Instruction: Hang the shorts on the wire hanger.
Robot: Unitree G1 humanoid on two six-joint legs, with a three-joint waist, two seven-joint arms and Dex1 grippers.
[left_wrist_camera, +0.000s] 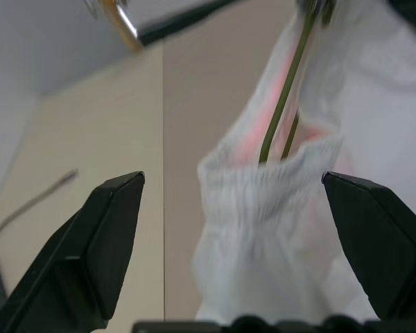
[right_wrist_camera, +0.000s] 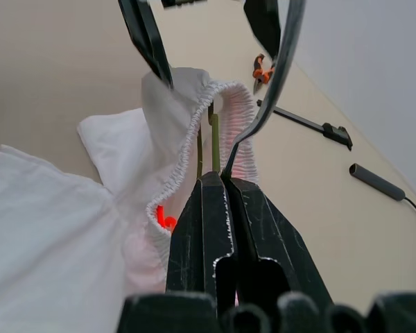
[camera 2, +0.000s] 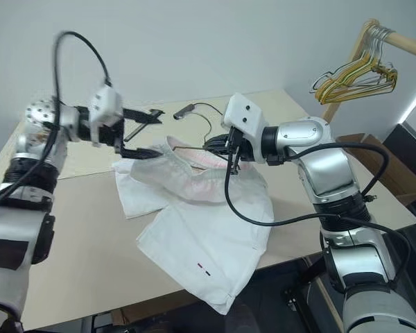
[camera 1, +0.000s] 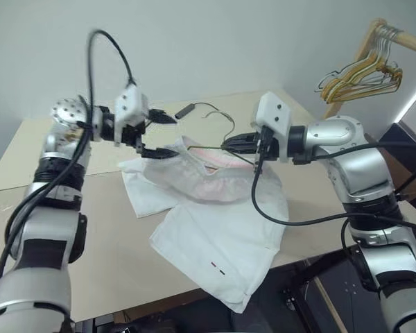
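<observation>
Pale grey walls are backing a beige surface, and at two o'clock a wooden rail is carrying a bunch of yellow and white hangers. Near the middle of the surface the shorts are lying mostly flat, with one leg hanging over the near edge at six o'clock and the gathered waistband lifted up at twelve o'clock. The wire hanger is running into that raised waistband, its wires passing inside the cloth, while its small hook is sticking up behind the shorts, towards the far side of the surface.

From three o'clock the right claw is reaching in with its fingers pressed together, clamped on the wire hanger just outside the waistband. From nine o'clock the left claw is hovering at the other end of the waistband with its fingers standing wide apart, one on either side of the bunched elastic; whether either is touching the cloth is hard to tell. A dark cable with a small cylindrical end is lying at twelve o'clock, beyond the shorts.
</observation>
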